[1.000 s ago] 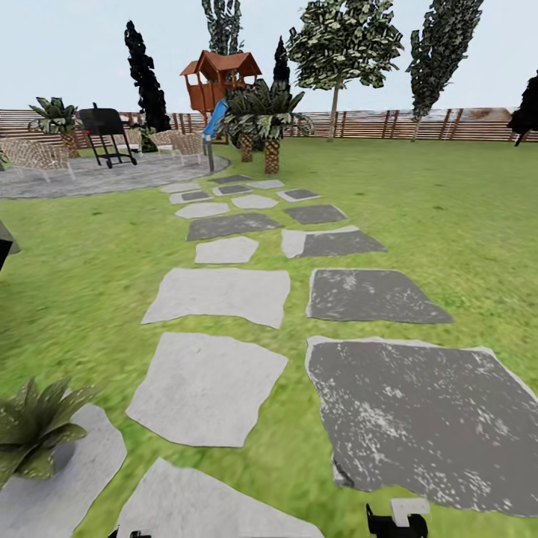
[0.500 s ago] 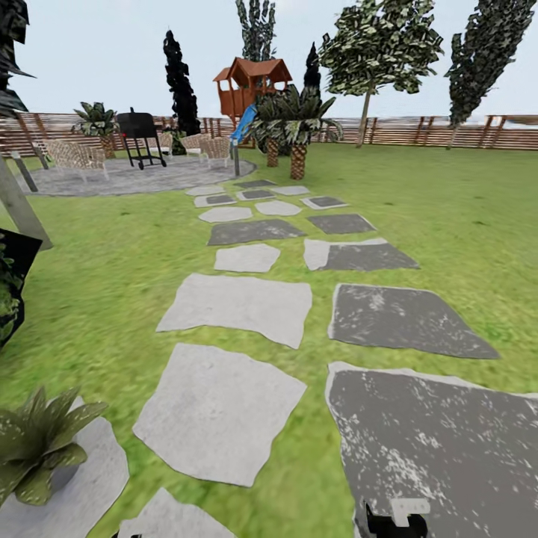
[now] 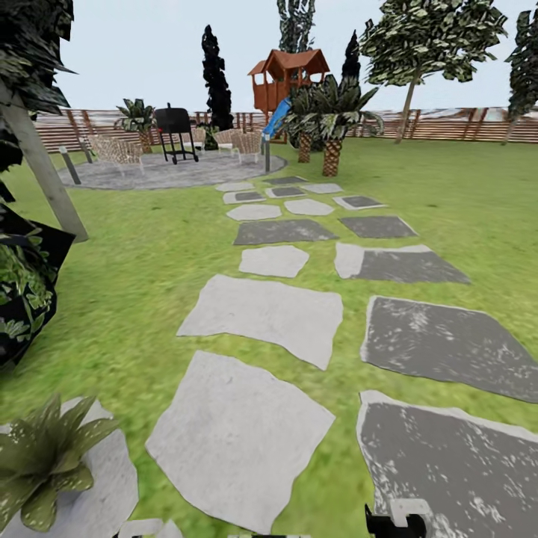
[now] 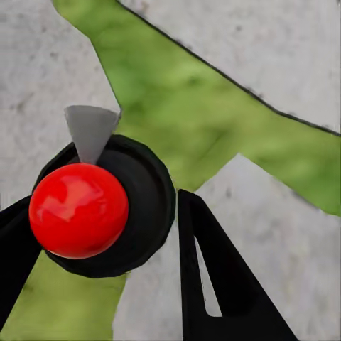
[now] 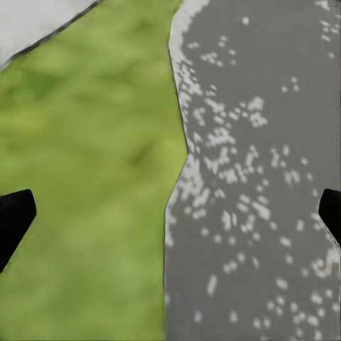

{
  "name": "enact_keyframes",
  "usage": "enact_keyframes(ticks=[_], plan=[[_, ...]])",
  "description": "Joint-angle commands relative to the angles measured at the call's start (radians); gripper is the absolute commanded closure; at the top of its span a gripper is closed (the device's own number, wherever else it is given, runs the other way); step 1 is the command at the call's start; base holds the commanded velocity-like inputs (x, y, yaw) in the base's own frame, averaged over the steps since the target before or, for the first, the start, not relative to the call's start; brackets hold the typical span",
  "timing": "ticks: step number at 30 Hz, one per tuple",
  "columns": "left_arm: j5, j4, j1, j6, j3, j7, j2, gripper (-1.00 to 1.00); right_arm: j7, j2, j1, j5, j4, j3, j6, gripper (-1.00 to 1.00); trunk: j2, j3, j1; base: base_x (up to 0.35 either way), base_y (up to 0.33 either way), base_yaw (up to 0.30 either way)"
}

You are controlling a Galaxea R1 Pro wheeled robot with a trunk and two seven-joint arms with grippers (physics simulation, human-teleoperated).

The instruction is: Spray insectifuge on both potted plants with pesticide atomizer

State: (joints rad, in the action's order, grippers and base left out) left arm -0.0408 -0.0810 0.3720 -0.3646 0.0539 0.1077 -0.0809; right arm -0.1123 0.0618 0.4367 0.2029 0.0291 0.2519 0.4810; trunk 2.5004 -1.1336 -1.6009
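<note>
Head view, garden inventory. Green lawn (image 3: 463,194) crossed by a path of stepping slabs, pale stone (image 3: 239,437) on my left and dark speckled stone (image 3: 448,344) on my right, leading to a round paved patio (image 3: 172,172). On the patio: black grill (image 3: 174,123), wicker chairs (image 3: 116,152). Behind: wooden playhouse (image 3: 290,75) with blue slide (image 3: 276,119), two scaly-trunked palms (image 3: 329,112), brown slat fence (image 3: 448,125).

Potted plant (image 3: 41,459): one rosette of pointed, pale-speckled leaves, near the lower left corner, standing on a pale slab; its pot is hidden under the leaves. Second plant not identified.

Left wrist view: my left tool (image 4: 106,234) closed on the pesticide atomizer (image 4: 106,206), black fingers (image 4: 227,284) on either side of its round black body; red ball top (image 4: 78,209) and grey nozzle (image 4: 90,130) face the camera. Contents cannot be told. Grass and pale slabs below.

Right wrist view: my right tool (image 5: 170,213) open and empty, black fingertips (image 5: 14,217) at opposite edges, above the seam between grass and a dark slab.
</note>
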Motion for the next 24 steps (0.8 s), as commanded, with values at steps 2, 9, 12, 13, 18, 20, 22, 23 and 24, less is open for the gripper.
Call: enact_keyframes(ticks=[2,9,12,13,18,20,22,23,24], plan=[[-0.006,0.001,0.001,-0.004,0.005,0.001,0.000,1.00,-0.003,0.001,0.000,0.008,0.000,0.009,0.002,-1.00,0.000,-0.001,0.000,0.338,0.000,0.076],[-0.007,0.001,0.001,-0.004,0.005,0.001,0.001,1.00,-0.003,0.001,0.000,0.008,0.000,0.009,0.002,-1.00,0.000,-0.002,0.000,0.332,-0.063,0.008],[-0.003,0.001,0.000,-0.004,0.005,0.001,0.001,1.00,-0.003,0.001,0.000,0.008,0.000,0.009,0.002,-1.00,0.000,-0.002,0.000,0.311,-0.172,0.000],[-0.003,0.001,0.000,-0.004,0.005,0.001,0.001,1.00,-0.003,0.000,0.000,0.008,0.000,0.009,0.002,-1.00,0.000,-0.002,0.000,0.315,-0.149,0.000],[-0.006,0.001,0.000,-0.004,0.005,0.001,0.001,1.00,-0.003,0.000,0.000,0.007,0.000,0.009,0.002,-1.00,0.000,-0.002,0.000,0.333,-0.047,0.000],[-0.007,0.001,0.000,-0.004,0.005,0.001,0.001,1.00,-0.003,0.001,0.000,0.008,0.000,0.009,0.002,-1.00,0.000,-0.002,0.000,0.339,-0.004,0.000],[-0.006,0.001,0.001,-0.004,0.004,0.001,0.001,1.00,-0.003,0.000,0.000,0.007,0.000,0.009,0.002,-1.00,0.000,-0.002,0.000,0.339,-0.001,0.000],[-0.005,0.001,0.000,-0.004,0.004,0.001,0.001,1.00,-0.003,0.000,0.000,0.008,0.000,0.009,0.002,-1.00,0.000,-0.002,0.000,0.339,0.000,0.000],[-0.005,0.001,0.000,-0.004,0.004,0.001,0.001,1.00,-0.003,0.000,0.000,0.008,0.000,0.009,0.002,-1.00,0.000,-0.002,0.000,0.339,0.000,0.000]])
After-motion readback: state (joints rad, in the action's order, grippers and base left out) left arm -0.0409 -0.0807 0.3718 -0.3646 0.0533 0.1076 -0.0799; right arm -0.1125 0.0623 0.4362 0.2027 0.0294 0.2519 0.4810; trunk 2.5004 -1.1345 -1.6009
